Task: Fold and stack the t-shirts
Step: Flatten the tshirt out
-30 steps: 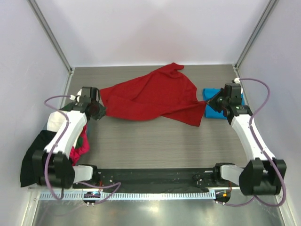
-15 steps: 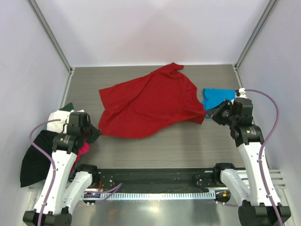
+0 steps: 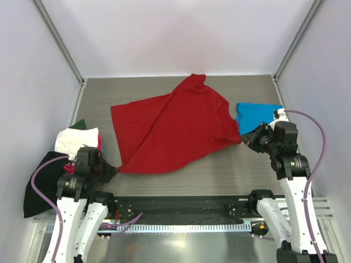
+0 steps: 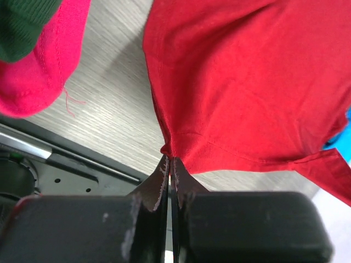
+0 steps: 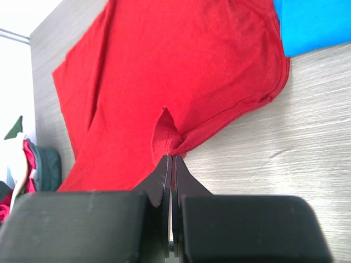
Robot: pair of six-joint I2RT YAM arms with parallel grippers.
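The deep red t-shirt (image 3: pixel 175 129) lies spread across the middle of the table, one sleeve pointing to the back. My left gripper (image 3: pixel 114 169) is shut on its near left corner, seen pinched in the left wrist view (image 4: pixel 170 154). My right gripper (image 3: pixel 245 139) is shut on its right edge, seen bunched at the tips in the right wrist view (image 5: pixel 172 153). The bright blue t-shirt (image 3: pixel 255 118) lies folded at the right, partly under the red one's edge; it also shows in the right wrist view (image 5: pixel 315 24).
A pile of shirts sits at the left edge: white (image 3: pixel 77 139), dark green (image 3: pixel 79 125), magenta (image 3: pixel 100 145) and black (image 3: pixel 38 186). The magenta cloth (image 4: pixel 44 60) lies close to my left gripper. A black rail (image 3: pixel 175 205) runs along the near edge.
Both arms have pulled back toward the near edge, dragging the red shirt with them. The shirt has spread flatter and wider, its near edge closer to the rail.
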